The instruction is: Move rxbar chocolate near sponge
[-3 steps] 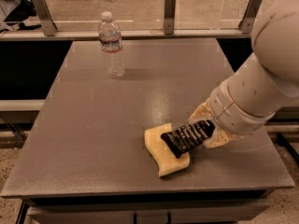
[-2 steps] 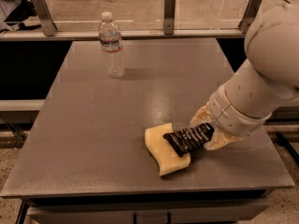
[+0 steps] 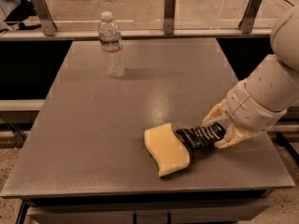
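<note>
- My tool (image 3: 215, 132) hangs low over the near right part of the surface (image 3: 93, 139), with its 2 fingers on either side of the bar (image 3: 198, 137); as far as I can see they are opening to let go of the bar's end.
- The bar reaches out from between my fingers, and its far end touches the sponge (image 3: 164, 148), which lies just past the bar on the side away from my tool.
- I can't tell whether the bar lies flat on the surface or leans a little on the sponge's edge.
- Done, in my judgement: the carrying. The bar is as near the sponge as the task could ask, since the 2 are in contact.
- Left, in my judgement: only the release. I need to finish spreading the fingers, let the bar settle, and draw my tool back without dragging it.
- One risk I see: the bar is pressed against soft foam, so it may slide or tip when I let go, though it should end up beside the sponge either way.
- The bottle (image 3: 112, 43) stands upright well apart from my tool, across the surface, and plays no part here.
</note>
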